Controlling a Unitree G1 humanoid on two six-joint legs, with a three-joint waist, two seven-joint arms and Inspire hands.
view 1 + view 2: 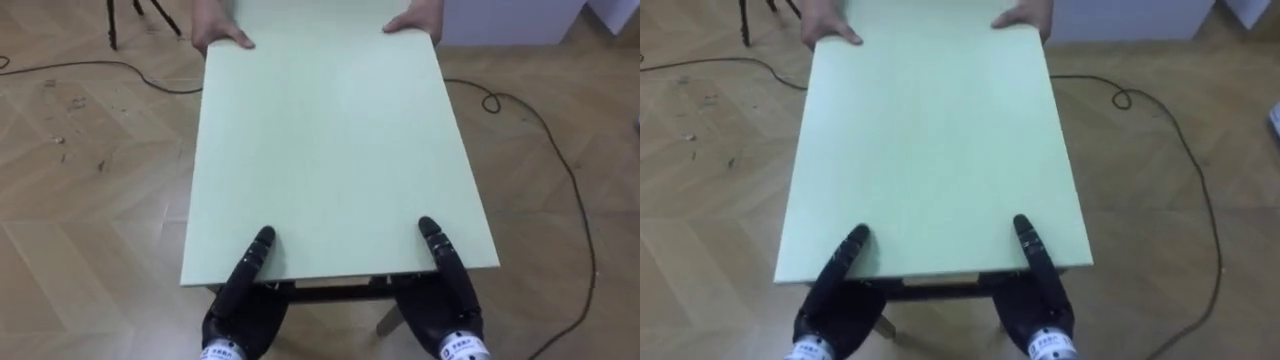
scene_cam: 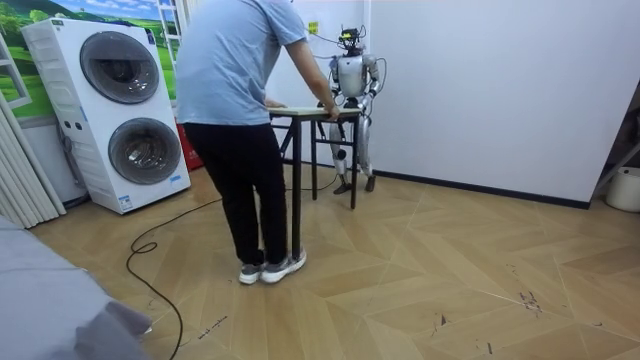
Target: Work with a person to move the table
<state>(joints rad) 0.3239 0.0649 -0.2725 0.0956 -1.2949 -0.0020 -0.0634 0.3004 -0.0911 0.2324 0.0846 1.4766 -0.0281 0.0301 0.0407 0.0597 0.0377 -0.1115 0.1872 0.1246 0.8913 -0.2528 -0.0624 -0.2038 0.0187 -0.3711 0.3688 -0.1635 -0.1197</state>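
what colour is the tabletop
Pale green, plain, with no pattern. The tabletop shows best in the left eye view.
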